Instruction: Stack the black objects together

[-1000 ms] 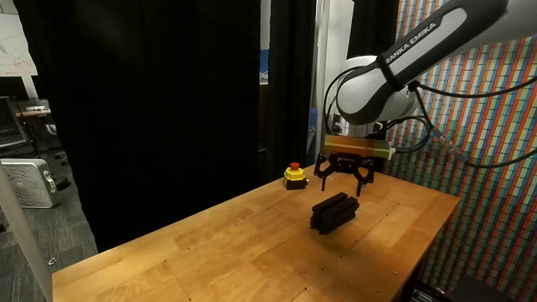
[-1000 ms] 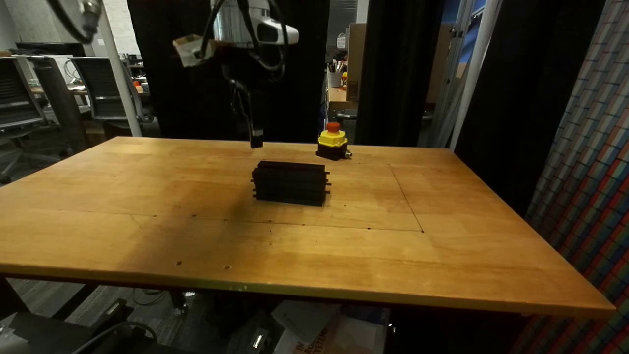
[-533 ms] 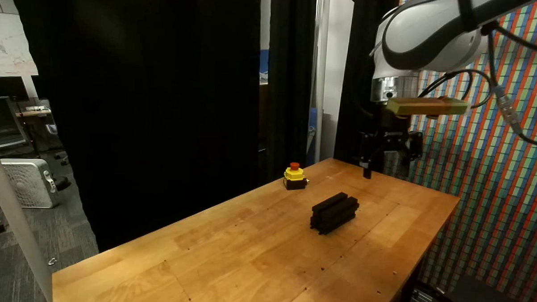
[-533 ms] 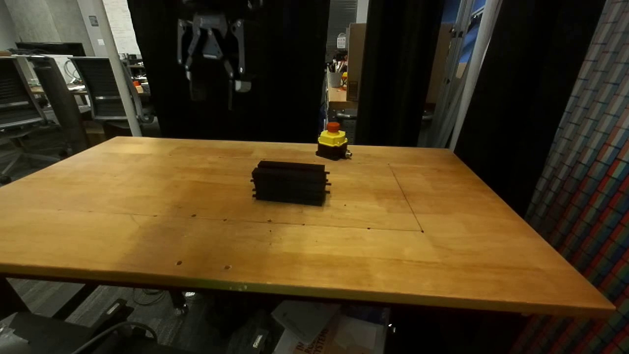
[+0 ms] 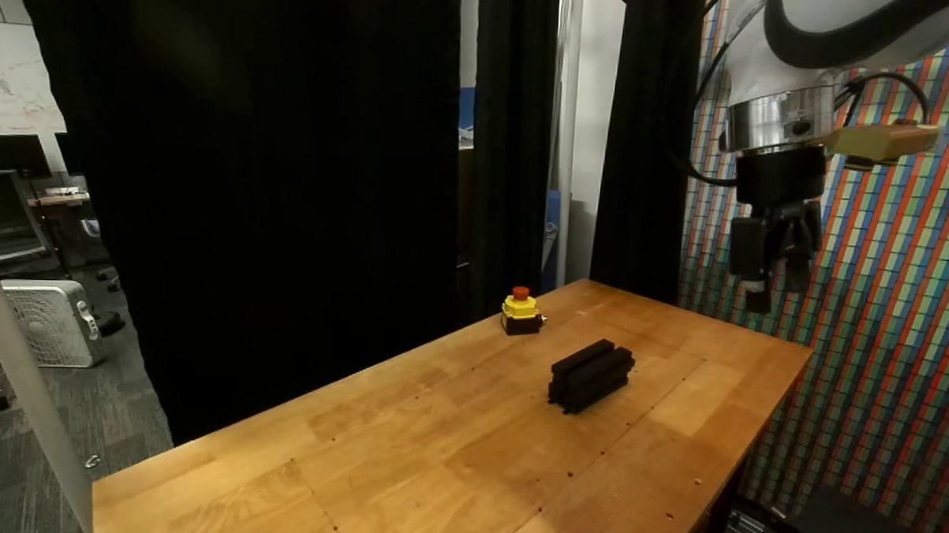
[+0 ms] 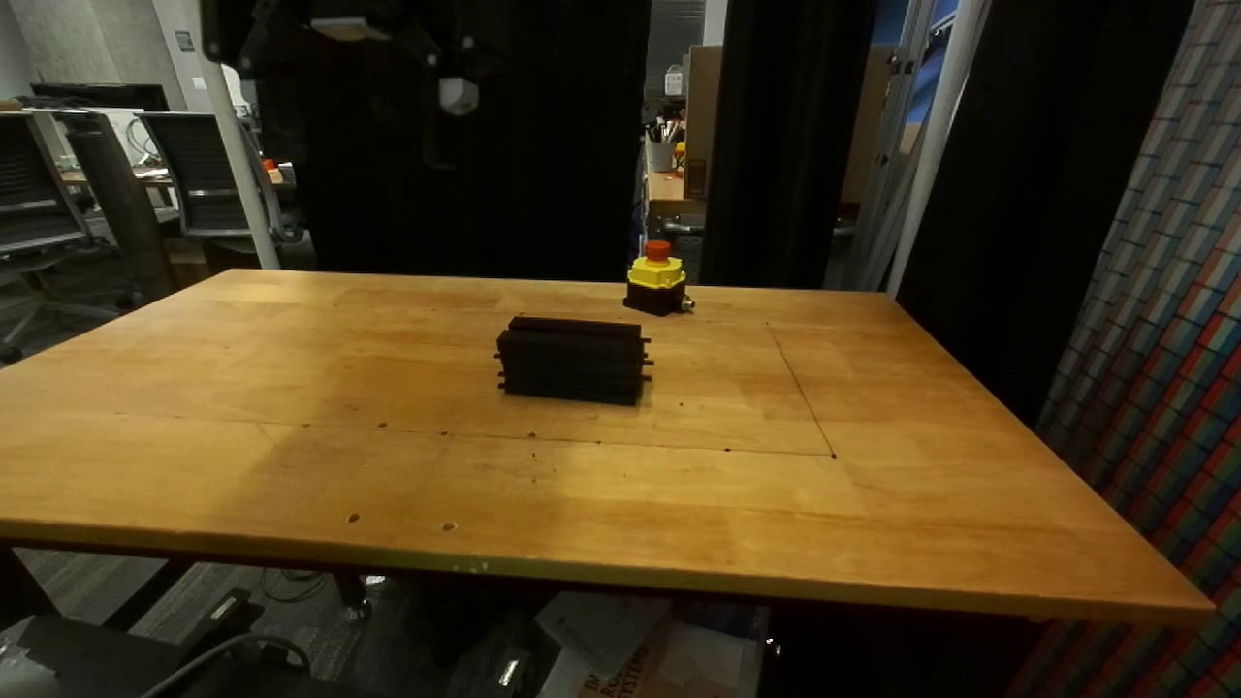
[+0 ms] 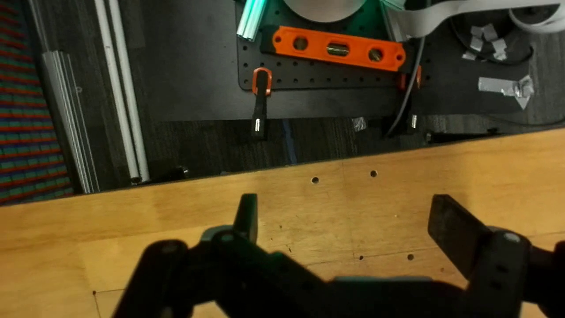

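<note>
The black objects (image 5: 591,375) are flat black bars gathered in one compact pile on the wooden table. They also show in an exterior view (image 6: 572,364), with narrow ends sticking out at the sides. Two bars lie side by side on top with a thin gap between; the lower ones are hard to separate by eye. My gripper (image 5: 777,289) hangs well above the table, away from the pile and touching nothing. In the wrist view my gripper (image 7: 346,207) has its fingers wide apart with only table beneath. The pile is out of the wrist view.
A yellow-and-red round button on a black base (image 5: 522,310) stands behind the pile, near the table edge (image 6: 657,278). The wooden table (image 7: 344,190) ends at an edge below the gripper. Beyond it lie an orange level (image 7: 337,49) and a clamp (image 7: 260,101).
My gripper has risen, turned and moved away from the pile, to the right in one exterior view and up out toward the top in another. The pile has not moved.
</note>
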